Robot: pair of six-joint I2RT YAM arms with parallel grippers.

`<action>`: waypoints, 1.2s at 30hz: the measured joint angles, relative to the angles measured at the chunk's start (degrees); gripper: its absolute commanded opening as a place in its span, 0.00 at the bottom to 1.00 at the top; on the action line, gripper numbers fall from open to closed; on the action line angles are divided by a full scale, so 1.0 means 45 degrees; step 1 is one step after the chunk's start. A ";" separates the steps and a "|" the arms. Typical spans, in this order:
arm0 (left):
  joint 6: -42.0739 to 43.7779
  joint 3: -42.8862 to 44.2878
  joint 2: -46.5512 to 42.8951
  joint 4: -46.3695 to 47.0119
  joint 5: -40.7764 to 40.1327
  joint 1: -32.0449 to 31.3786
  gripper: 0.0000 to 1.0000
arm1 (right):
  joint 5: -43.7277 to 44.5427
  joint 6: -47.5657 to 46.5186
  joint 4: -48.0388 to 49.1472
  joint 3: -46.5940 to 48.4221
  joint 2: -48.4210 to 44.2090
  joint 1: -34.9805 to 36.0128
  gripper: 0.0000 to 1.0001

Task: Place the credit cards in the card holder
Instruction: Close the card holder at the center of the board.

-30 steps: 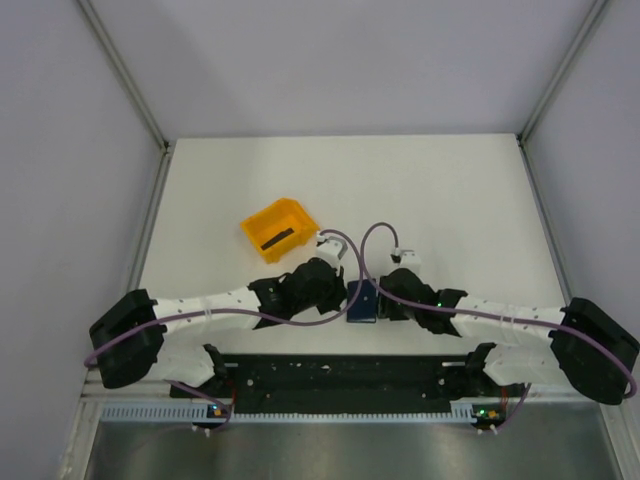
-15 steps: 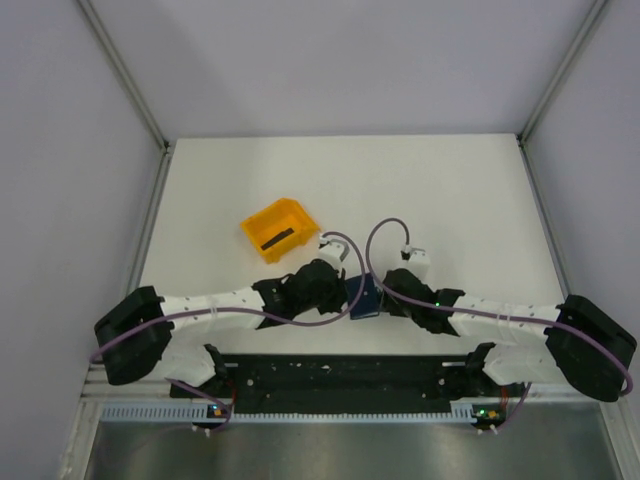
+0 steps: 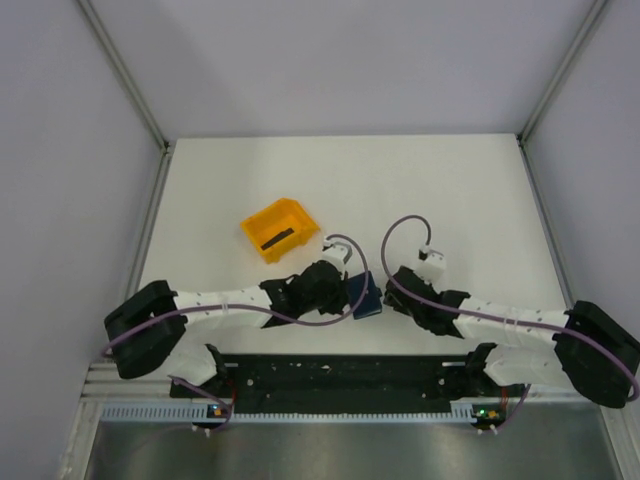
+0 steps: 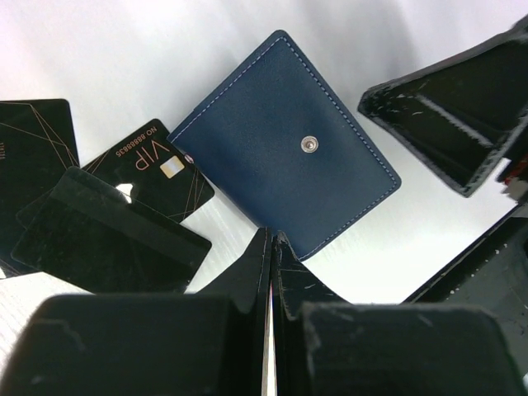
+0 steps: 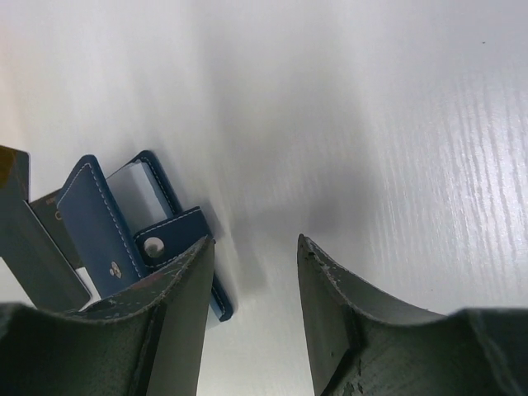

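The navy card holder [image 4: 289, 153] lies on the white table with its snap stud facing up. It shows tilted between the two wrists in the top view [image 3: 364, 296]. Black credit cards lie fanned beside its left edge, one marked VIP [image 4: 153, 165] and one with its plain back up [image 4: 107, 239]. My left gripper [image 4: 272, 237] is shut, and its tips hover above the holder's near edge. My right gripper [image 5: 254, 241] is open over bare table just right of the holder [image 5: 103, 231], whose snap flap [image 5: 169, 235] sticks out beside the left finger.
An orange bin [image 3: 262, 218] stands behind the left arm with a dark flat strip [image 3: 278, 238] inside it. Purple cables loop over both wrists. Grey walls close in the table on three sides.
The right gripper has drawn back to the right, off the card holder. The holder has turned slightly, and the left wrist has shifted a little to the right.
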 measured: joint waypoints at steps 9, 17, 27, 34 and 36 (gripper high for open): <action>0.0568 0.1331 0.1093 -0.0005 0.0199 0.0355 0.00 | 0.0223 -0.0155 -0.0437 -0.0865 -0.3317 -0.0019 0.45; 0.1064 0.2803 0.2030 0.0049 0.0471 0.0534 0.00 | -0.0568 -0.1860 -0.0641 -0.0894 -0.4104 -0.0029 0.45; 0.1035 0.1977 0.2239 0.0204 0.0661 0.0981 0.00 | -0.1481 -0.3060 -0.0287 -0.0651 -0.1627 -0.0228 0.47; 0.0971 0.1588 0.2671 0.0384 0.0767 0.1224 0.00 | -0.2871 -0.3910 0.1817 -0.1253 -0.1486 -0.0894 0.48; 0.0971 0.1588 0.2793 0.0486 0.0831 0.1307 0.00 | -0.3123 -0.4085 0.2055 -0.1258 -0.1287 -0.0923 0.48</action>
